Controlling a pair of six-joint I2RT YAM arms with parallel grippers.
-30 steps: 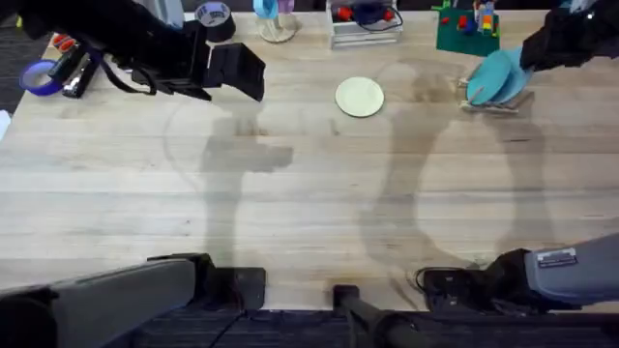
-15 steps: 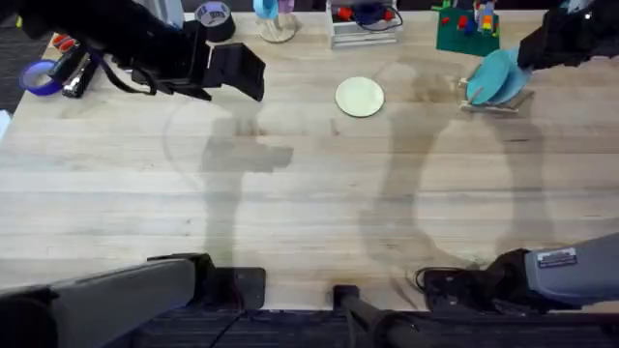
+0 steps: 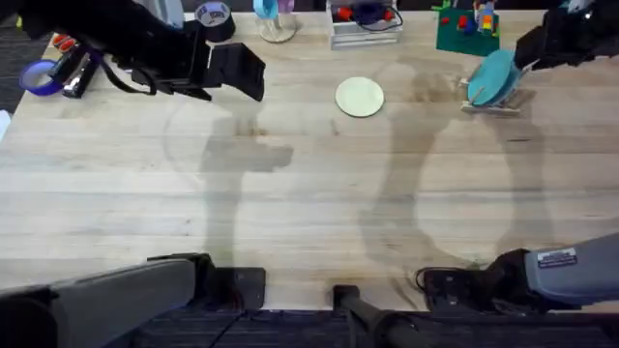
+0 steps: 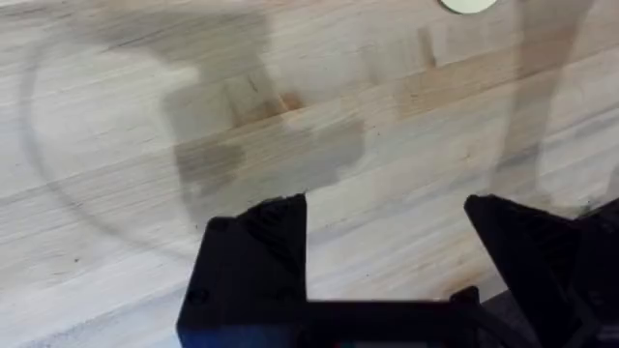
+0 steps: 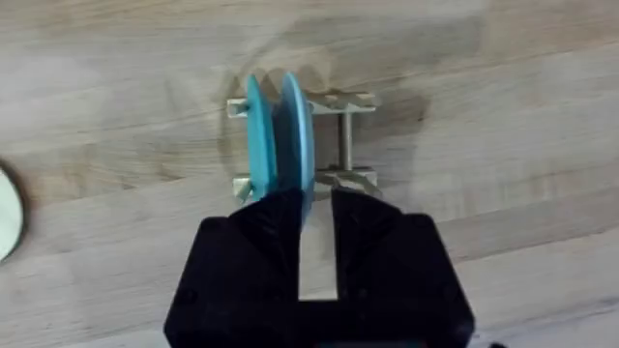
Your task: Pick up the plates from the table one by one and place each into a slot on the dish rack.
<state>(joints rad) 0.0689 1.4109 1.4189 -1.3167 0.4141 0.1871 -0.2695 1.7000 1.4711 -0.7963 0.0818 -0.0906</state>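
Maybe unreadable label (image 3: 555,258) on right arm

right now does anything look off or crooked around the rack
Nothing looks spilled or damaged. The light blue plate stands on edge in the dish rack, next to a teal plate, with the right gripper just behind its rim. The pale yellow plate lies flat on the table, not yet racked.

- We see the left arm (image 3: 116,43) as matte black, with thin black cables looping beneath it.
- Its gripper (image 4: 387,256) has two blocky black fingers.
- Our right arm (image 3: 556,275) shows a grey link bearing a small white label.
- The right gripper (image 5: 314,227) is black and angular.
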